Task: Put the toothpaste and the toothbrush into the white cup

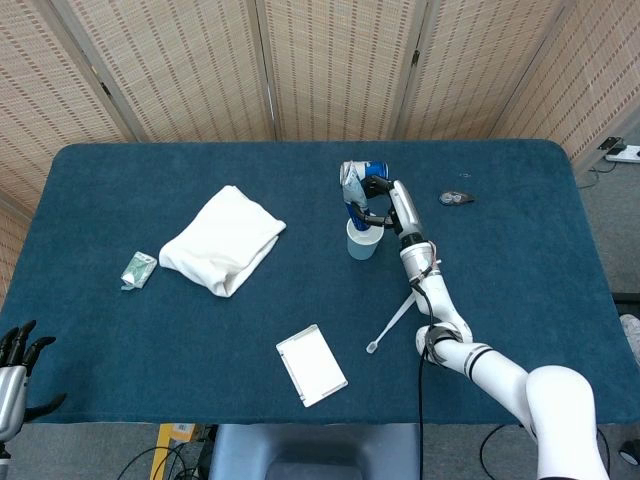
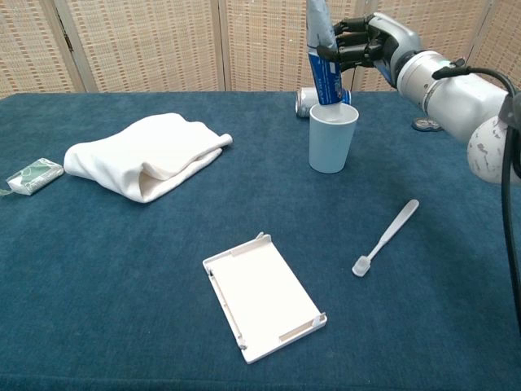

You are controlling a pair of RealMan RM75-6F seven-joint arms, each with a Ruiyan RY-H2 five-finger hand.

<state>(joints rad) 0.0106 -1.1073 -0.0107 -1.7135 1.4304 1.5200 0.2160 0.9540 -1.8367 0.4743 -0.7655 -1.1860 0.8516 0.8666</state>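
Observation:
My right hand (image 2: 366, 47) (image 1: 385, 198) grips the blue and white toothpaste tube (image 2: 322, 61) (image 1: 354, 195) upright, cap end down, with its lower end inside the mouth of the white cup (image 2: 332, 140) (image 1: 362, 243). The cup stands right of the table's middle. The white toothbrush (image 2: 386, 237) (image 1: 393, 321) lies flat on the blue cloth, nearer me and to the right of the cup. My left hand (image 1: 14, 368) shows at the bottom left corner of the head view, over the table's front left corner, fingers apart and holding nothing.
A folded white towel (image 2: 146, 163) lies left of the cup. A white rectangular lid (image 2: 264, 295) sits near the front. A blue can (image 2: 306, 100) lies on its side behind the cup. A small green packet (image 2: 32, 176) is far left, a dark small object (image 2: 426, 125) far right.

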